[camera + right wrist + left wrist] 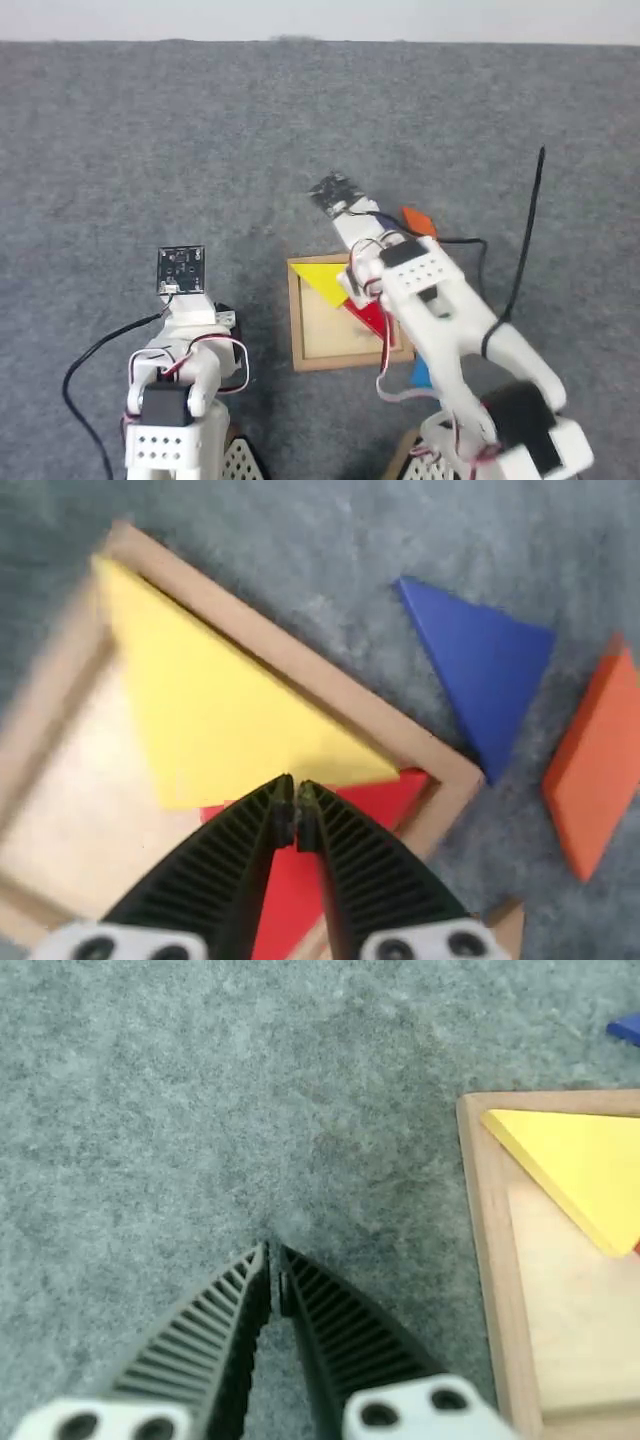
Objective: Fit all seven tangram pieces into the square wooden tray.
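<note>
Honestly, my right jaws, pressed together, sit where the yellow triangle meets the red triangle inside the square wooden tray. Pushing down might wedge yellow over red. My left jaws, likewise closed, wait over the counter.

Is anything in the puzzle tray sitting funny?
Yes. The yellow triangle seems to ride up on the tray's rim at one corner, so it doesn't look flat inside.

Setting: a robotics lab test bench. Indicators: a grey felt mat covers the table; the left arm and right arm are white with exposed wiring; a loose black cable; a bare pale wall.
</note>
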Controlling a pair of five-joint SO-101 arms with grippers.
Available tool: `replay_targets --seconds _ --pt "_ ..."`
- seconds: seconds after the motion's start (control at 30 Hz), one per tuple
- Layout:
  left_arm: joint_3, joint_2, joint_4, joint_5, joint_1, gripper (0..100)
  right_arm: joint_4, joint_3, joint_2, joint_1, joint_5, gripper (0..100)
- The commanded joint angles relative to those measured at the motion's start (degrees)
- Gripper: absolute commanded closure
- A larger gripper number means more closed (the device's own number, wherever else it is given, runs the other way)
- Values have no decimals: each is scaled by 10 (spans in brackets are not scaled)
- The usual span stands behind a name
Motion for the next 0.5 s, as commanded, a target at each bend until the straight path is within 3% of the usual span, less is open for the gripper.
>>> replay_targets --seconds 0.0,0.47 --pt "-7 -11 1 -5 -4 987 7 11 -70 -48 10 985" --pt "-7 -11 1 -5 -4 987 -29 45 -3 -120 10 985"
